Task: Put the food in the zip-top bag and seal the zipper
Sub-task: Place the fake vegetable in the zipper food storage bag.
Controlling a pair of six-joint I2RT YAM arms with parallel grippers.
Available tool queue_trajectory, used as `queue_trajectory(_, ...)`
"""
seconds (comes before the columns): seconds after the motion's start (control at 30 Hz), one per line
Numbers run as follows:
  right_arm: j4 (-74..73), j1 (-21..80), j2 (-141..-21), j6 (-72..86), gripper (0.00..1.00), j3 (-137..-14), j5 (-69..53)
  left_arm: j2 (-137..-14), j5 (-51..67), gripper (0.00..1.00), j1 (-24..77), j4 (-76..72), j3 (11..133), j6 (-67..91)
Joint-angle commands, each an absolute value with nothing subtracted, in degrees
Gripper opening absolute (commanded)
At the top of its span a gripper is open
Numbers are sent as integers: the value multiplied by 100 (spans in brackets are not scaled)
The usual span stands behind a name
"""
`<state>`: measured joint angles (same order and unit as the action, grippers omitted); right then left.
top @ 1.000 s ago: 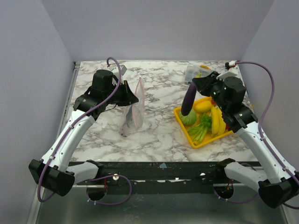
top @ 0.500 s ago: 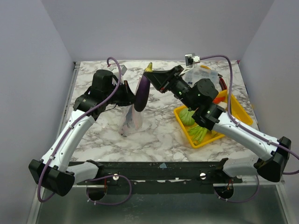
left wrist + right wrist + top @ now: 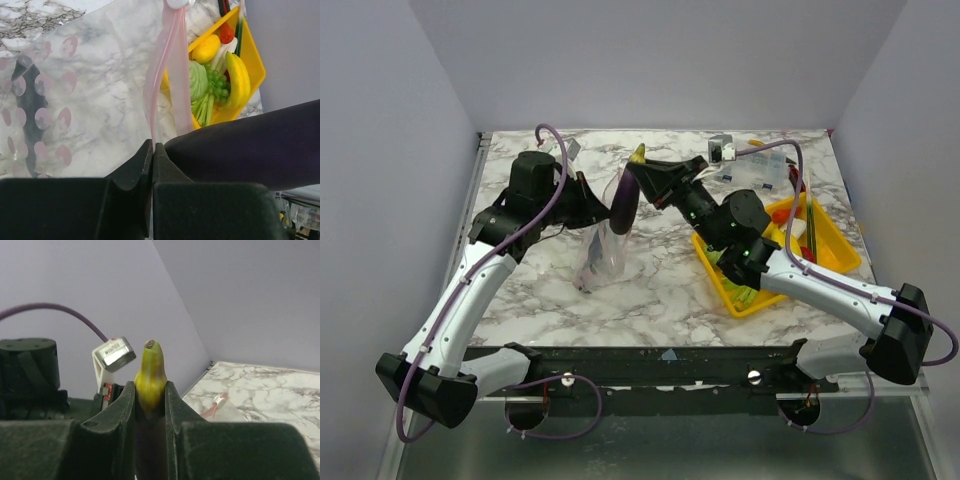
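- The eggplant (image 3: 623,205) hangs stem-up at the mouth of the bag (image 3: 602,255), its dark body just beside the pink zipper (image 3: 169,75).
- The right claw (image 3: 150,390) is clenched on the yellow-green stem end. The eggplant looks smooth, stiff and light, probably slippery, so that narrow neck is a fair hold.
- The left claw (image 3: 152,147) is pinched tight on the zipper, holding the thin, floppy bag up over the tabletop (image 3: 660,290).
- The bananas (image 3: 239,80) wait in the yellow tray (image 3: 840,232), well apart.

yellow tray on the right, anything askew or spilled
The yellow plastic tray sits turned at an angle to the marble table's edges. Its toy food lies inside; nothing looks spilled.
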<state>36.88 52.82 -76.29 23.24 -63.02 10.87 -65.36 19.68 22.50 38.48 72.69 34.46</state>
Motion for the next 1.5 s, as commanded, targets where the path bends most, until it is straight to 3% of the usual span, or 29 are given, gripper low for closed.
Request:
queue_trajectory(0.0,3903,5431,-7454,2049,0,-6009,1354,-6379,1808,0,2255,3827,7601,3740)
queue_trajectory(0.17,3221,5680,-7404,1996,0,-6097,1530,-6438,1642,0,2255,3994,7885,3661)
queue_trajectory(0.37,2917,5895,-7450,3043,0,-5854,2325,-6411,1690,0,2259,3870,7939,3754)
queue_trajectory(0.5,1928,6012,-7694,3664,4,-6278,2900,-6445,1675,0,2257,3848,7878,3771)
queue_trajectory(0.67,-287,6018,-8270,4051,40,-7499,2690,-6507,1744,0,2259,3734,7731,3762)
queue_trajectory(0.73,-1028,6012,-8521,4036,48,-7943,2646,-6516,1796,0,2259,3718,7726,3779)
queue_trajectory(0.8,-1543,6012,-8626,4069,63,-8241,2666,-6493,1780,0,2258,3708,7718,3779)
queue_trajectory(0.9,-2286,6012,-8817,3876,70,-8877,2786,-6480,1706,0,2256,3810,7797,3690)
queue_trajectory(1.17,-3490,5719,-8681,3326,72,-9580,3559,-6508,1592,0,2256,3808,7717,3595)
queue_trajectory(1.33,-3574,5075,-7853,3318,70,-8600,3605,-6482,1479,0,2251,3876,7749,3577)
queue_trajectory(1.47,-3568,3727,-7227,3511,63,-7327,2797,-6439,1386,0,2254,3874,7768,3596)
